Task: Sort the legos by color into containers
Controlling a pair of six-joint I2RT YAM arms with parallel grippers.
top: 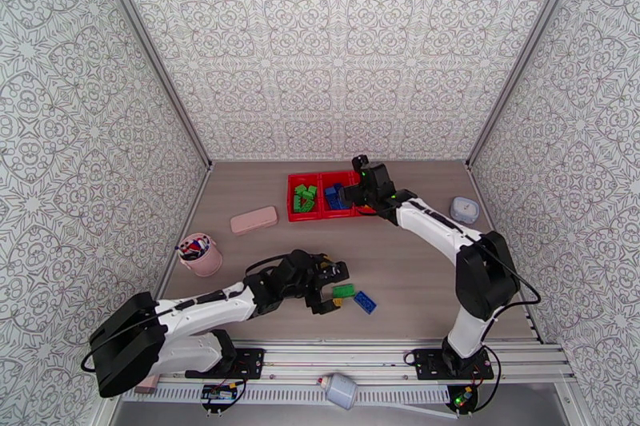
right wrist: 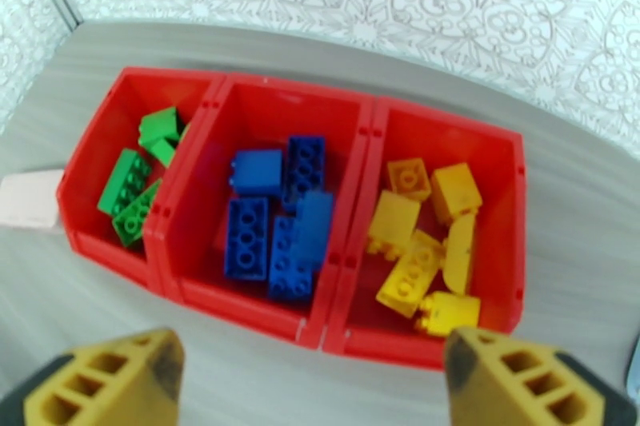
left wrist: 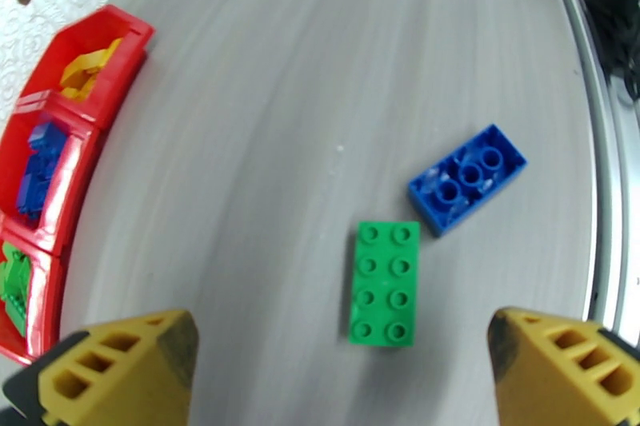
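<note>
- A wood-grain table (top: 416,260) carries everything.
- The containers (right wrist: 240,304), three joined red bins in one row, sit toward the table's far side. The left bin holds green legos (right wrist: 132,184), the middle bin blue legos (right wrist: 276,220), and the right bin yellow legos (right wrist: 424,240).
- The right gripper (right wrist: 312,356) hovers over the bins' near edge, fingers spread wide, holding nothing.
- The left gripper (left wrist: 340,340) hangs near the table's front edge, fingers spread wide and empty.
- A loose green brick (left wrist: 385,284) lies studs-up on the table below the left gripper.
- A loose blue brick (left wrist: 468,178) lies just beside the green one's corner.
</note>
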